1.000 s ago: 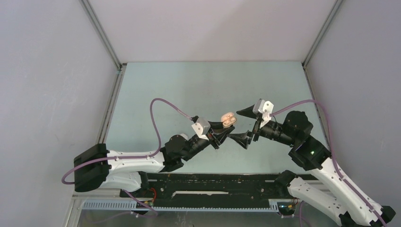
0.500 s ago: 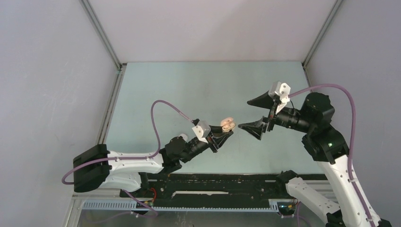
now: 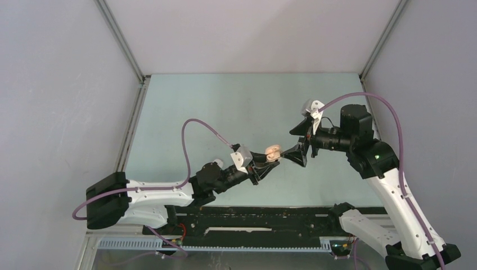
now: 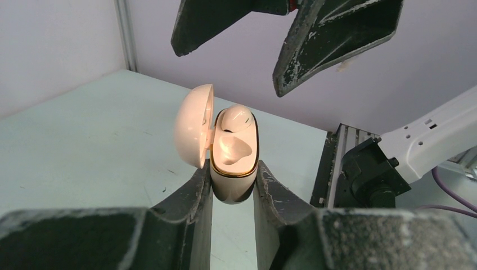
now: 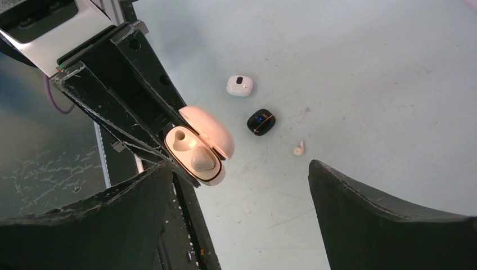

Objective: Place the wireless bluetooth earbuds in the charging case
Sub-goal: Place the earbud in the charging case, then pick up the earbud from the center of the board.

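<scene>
My left gripper (image 4: 233, 177) is shut on the base of a beige-pink charging case (image 4: 234, 169), held above the table with its lid (image 4: 193, 125) hinged open. One beige-pink earbud (image 4: 234, 117) sits in the far slot; the near slot (image 4: 230, 149) looks hollow. In the top view the case (image 3: 273, 152) sits at the left gripper's (image 3: 263, 164) tip, with my right gripper (image 3: 293, 144) just right of it. The right gripper (image 5: 238, 164) is open and holds nothing, its fingers (image 4: 332, 39) pointing sideways at the case. A small pale earbud (image 5: 298, 148) lies loose on the table.
A white pebble-like case (image 5: 239, 85) and a black one (image 5: 261, 122) lie shut on the pale green table (image 5: 365, 73), near the loose bud. The black rail (image 3: 253, 216) runs along the near edge, and grey walls enclose the table on three sides.
The right gripper swung up and to the right, away from the case, then came back down close beside it, staying open. The left gripper kept hold of the case and shifted slightly.
</scene>
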